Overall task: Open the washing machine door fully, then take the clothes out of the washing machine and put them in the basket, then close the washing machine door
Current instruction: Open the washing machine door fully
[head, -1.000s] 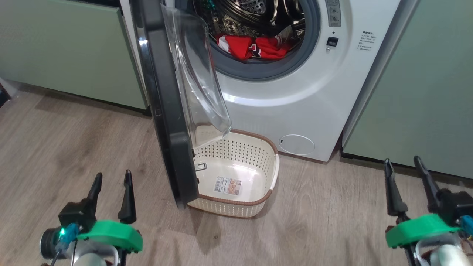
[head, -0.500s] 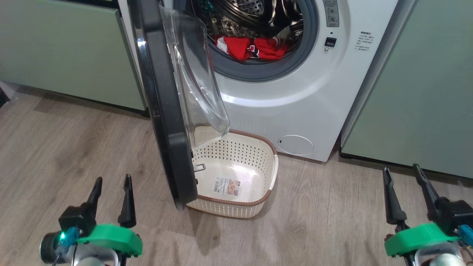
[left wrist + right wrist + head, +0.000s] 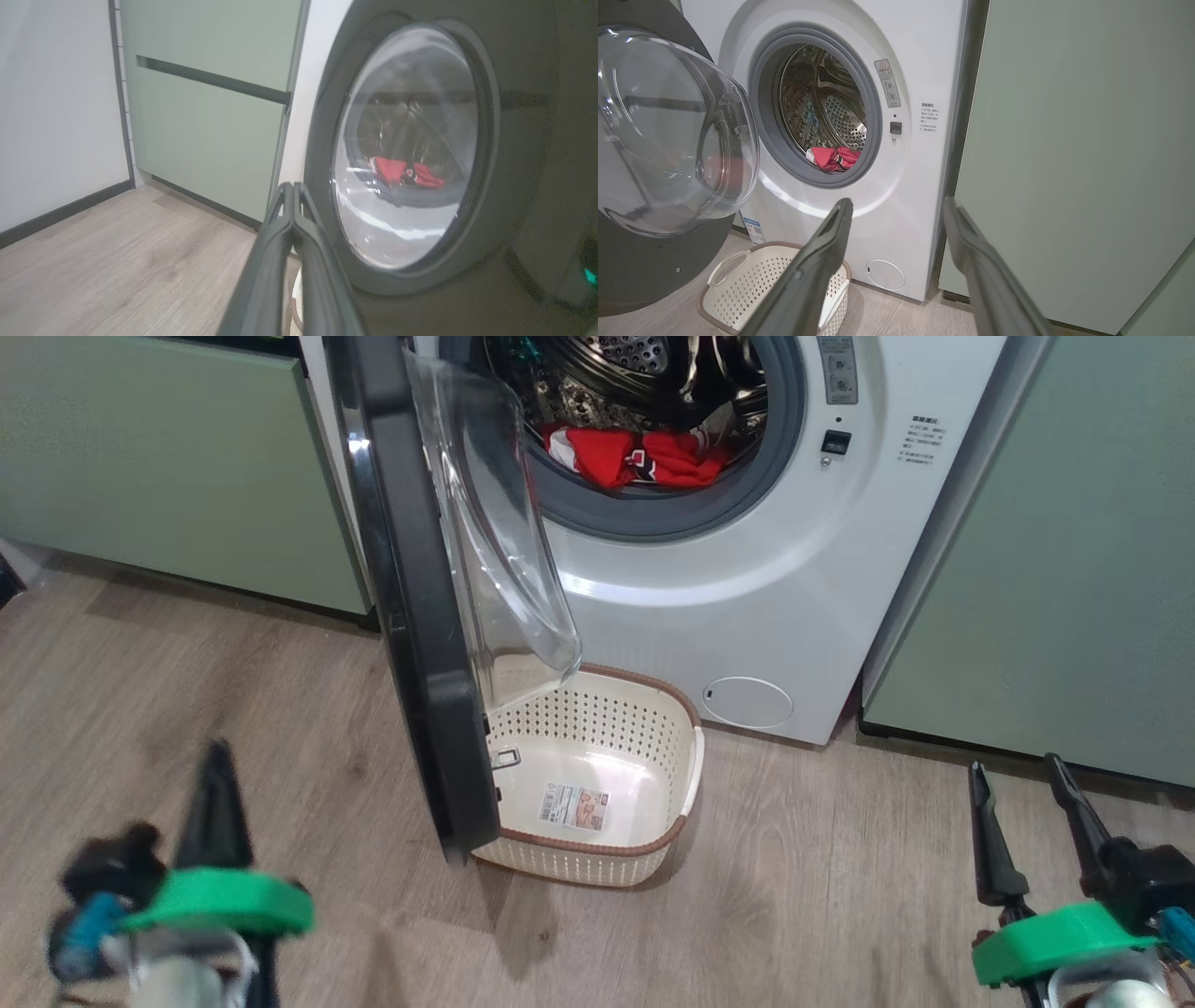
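Note:
The white washing machine [image 3: 794, 616] stands ahead with its black-framed door [image 3: 411, 616] swung out partway, edge toward me, the clear bowl window [image 3: 495, 541] facing right. Red clothes [image 3: 639, 455] lie at the drum's front lip, also red clothes [image 3: 833, 157]. Below the door sits the cream basket [image 3: 695, 775], with only a label sticker inside. My left gripper [image 3: 217, 775] is low on the left, blurred, fingers pressed together and holding nothing; the left wrist view shows its tips [image 3: 292, 186] before the door's outer face [image 3: 528, 154]. My right gripper [image 3: 1013, 779] hangs open at lower right, away from everything.
Pale green cabinets [image 3: 168, 467] flank the machine on the left, and more green cabinets [image 3: 1074, 569] on the right. Wood-look floor [image 3: 187, 709] spreads out in front. A small round white cover [image 3: 747, 702] sits low on the machine. A white wall with dark skirting [image 3: 56, 116] lies far left.
My left gripper has snapped shut and shifted left and slightly up, blurring. The right gripper has stayed put. Door, clothes and basket have not moved.

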Available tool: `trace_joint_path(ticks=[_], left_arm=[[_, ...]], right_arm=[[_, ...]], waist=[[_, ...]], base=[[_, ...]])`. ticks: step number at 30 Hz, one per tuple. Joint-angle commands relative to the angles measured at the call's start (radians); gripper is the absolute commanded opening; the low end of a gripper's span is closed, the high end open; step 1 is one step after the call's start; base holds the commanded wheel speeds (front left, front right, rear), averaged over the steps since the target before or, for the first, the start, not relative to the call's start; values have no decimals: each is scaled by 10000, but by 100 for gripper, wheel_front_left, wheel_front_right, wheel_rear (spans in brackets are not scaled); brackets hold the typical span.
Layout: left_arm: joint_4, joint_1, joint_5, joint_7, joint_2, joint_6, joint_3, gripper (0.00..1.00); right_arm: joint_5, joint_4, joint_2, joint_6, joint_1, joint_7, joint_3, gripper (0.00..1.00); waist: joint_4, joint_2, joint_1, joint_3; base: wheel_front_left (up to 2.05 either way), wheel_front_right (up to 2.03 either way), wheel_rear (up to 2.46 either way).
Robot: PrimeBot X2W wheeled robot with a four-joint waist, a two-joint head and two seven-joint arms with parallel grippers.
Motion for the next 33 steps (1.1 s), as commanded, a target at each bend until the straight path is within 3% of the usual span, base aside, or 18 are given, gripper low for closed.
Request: trace_joint_path(ticks=[1, 6, 9, 13, 19, 26, 33], left_arm=[[-510, -787, -91, -67, 110, 77, 406, 0], [-1988, -1718, -642, -67, 110, 509, 586, 0], [-2969, -2272, -766, -67, 110, 681, 143, 0], [-4195, -2963, -850, 96, 110, 895, -1103, 0], [-5475, -3388, -768, 949, 110, 1297, -3746, 0], [-5017, -2896, -698, 1281, 110, 1228, -6541, 0], [-3491, -2043, -667, 1344, 157, 831, -7779, 0]], right_arm=[[-131, -353, -61, -7, -180, -93, 140, 100], [-140, -341, -73, -7, -170, -93, 132, 100], [-136, -342, -88, -7, -144, -93, 113, 100], [-111, -325, -104, -7, -116, -93, 107, 100], [-102, -334, -127, -7, -116, -93, 167, 100], [-98, -386, -186, -7, -159, -93, 157, 100], [-97, -392, -236, -7, -134, -93, 92, 100]], waist=[[7, 0, 0, 4], [37, 0, 0, -8], [44, 0, 0, -19], [24, 0, 0, -29], [-85, 0, 0, 9], [-200, 0, 0, 139], [-239, 0, 0, 229]], base=[[0, 0, 0], [0, 0, 0], [0, 0, 0], [0, 0, 0], [0, 0, 0], [0, 0, 0], [0, 0, 0]])
